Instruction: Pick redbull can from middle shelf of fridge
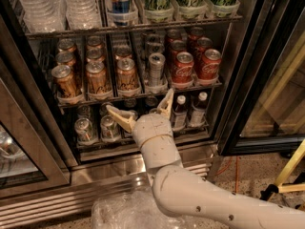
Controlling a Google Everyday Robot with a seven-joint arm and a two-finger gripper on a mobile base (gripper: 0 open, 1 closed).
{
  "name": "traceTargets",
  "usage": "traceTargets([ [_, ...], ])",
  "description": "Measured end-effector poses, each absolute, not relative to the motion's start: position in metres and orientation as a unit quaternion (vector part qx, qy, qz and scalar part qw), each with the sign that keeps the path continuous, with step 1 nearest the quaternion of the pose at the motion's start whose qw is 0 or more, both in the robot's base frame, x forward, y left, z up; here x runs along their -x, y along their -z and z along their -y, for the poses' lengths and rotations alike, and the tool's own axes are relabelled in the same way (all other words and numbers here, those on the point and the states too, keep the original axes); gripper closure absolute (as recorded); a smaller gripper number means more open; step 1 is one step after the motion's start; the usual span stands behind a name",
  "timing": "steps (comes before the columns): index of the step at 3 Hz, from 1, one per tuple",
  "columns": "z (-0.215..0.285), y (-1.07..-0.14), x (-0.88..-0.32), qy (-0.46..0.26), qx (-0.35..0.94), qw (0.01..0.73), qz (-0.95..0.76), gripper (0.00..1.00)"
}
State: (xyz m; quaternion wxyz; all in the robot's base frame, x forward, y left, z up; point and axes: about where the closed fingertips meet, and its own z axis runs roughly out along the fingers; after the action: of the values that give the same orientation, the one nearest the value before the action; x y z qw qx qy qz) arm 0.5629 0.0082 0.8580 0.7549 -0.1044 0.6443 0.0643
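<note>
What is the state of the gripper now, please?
Gripper: open, holding nothing, in front of the fridge, just below the middle shelf.
</note>
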Motion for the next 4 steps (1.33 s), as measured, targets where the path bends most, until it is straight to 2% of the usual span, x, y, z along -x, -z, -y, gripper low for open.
traceTargets([
  [3, 0.005, -0.858, -0.585, -0.045, 0.086, 0.768, -0.634, 0.61],
  [4, 0.016, -0.855, -0.601, -0.026, 0.075, 0.773, -0.629, 0.49],
])
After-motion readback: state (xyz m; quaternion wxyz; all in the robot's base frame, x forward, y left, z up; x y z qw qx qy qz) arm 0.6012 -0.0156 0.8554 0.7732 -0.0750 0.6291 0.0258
